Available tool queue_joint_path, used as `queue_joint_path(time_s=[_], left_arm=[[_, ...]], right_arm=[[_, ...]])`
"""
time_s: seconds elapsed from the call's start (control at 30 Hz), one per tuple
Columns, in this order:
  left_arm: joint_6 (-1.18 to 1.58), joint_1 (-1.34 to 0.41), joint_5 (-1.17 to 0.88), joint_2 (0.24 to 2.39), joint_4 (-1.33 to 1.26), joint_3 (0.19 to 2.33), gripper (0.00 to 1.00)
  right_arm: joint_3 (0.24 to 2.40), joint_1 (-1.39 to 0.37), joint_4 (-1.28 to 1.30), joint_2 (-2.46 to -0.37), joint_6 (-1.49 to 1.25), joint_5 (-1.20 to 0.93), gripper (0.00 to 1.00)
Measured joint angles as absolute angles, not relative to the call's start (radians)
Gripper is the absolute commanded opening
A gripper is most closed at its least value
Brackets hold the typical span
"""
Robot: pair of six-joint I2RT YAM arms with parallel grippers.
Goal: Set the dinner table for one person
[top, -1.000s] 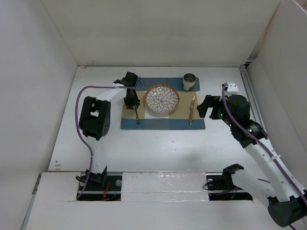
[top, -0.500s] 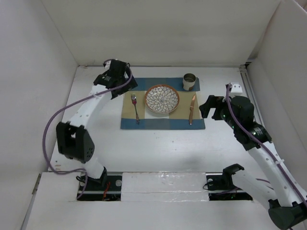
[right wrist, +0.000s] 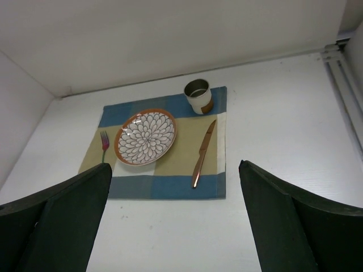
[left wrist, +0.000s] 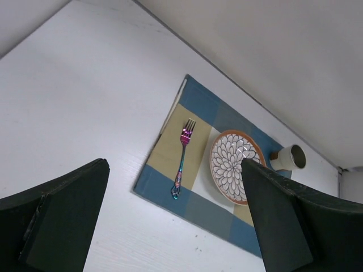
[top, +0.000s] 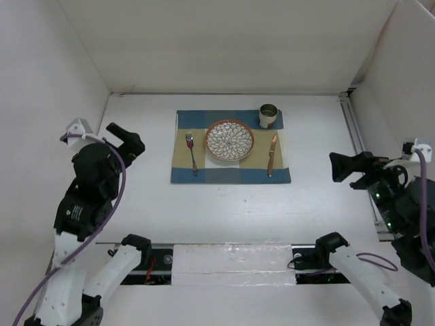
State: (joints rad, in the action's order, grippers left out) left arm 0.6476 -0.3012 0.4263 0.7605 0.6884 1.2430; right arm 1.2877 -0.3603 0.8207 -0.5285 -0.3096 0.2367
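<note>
From above, the white surface [top: 224, 204] lies between the left gripper [top: 134, 141] and the right gripper [top: 334, 168], both released and empty at its 2 sides. The left wrist view shows it stretching ahead below spread fingers [left wrist: 57, 215], carrying the placemat [left wrist: 198, 103]. The right wrist view shows the same.

The top view looks steeply down from above the near edge over the whole large matte white tabletop [top: 224, 204]; each wrist view looks obliquely from well back, left and right; all three share the blue-and-beige checked cloth placemat [top: 230, 175].
</note>
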Motion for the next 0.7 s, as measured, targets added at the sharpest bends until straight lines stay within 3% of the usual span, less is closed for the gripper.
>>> queue_joint_path(time_s=[0.43, 0.7], left_arm=[[0.701, -0.301, 0.54, 0.37, 0.881, 1.14, 1.0], [0.71, -0.301, 0.553, 0.329, 0.911, 1.12, 1.0]], right_arm=[[1.424, -0.36, 1.083, -0.402, -0.297, 0.357, 1.0], [1.428, -0.36, 1.129, -0.365, -0.282, 0.389, 1.0]])
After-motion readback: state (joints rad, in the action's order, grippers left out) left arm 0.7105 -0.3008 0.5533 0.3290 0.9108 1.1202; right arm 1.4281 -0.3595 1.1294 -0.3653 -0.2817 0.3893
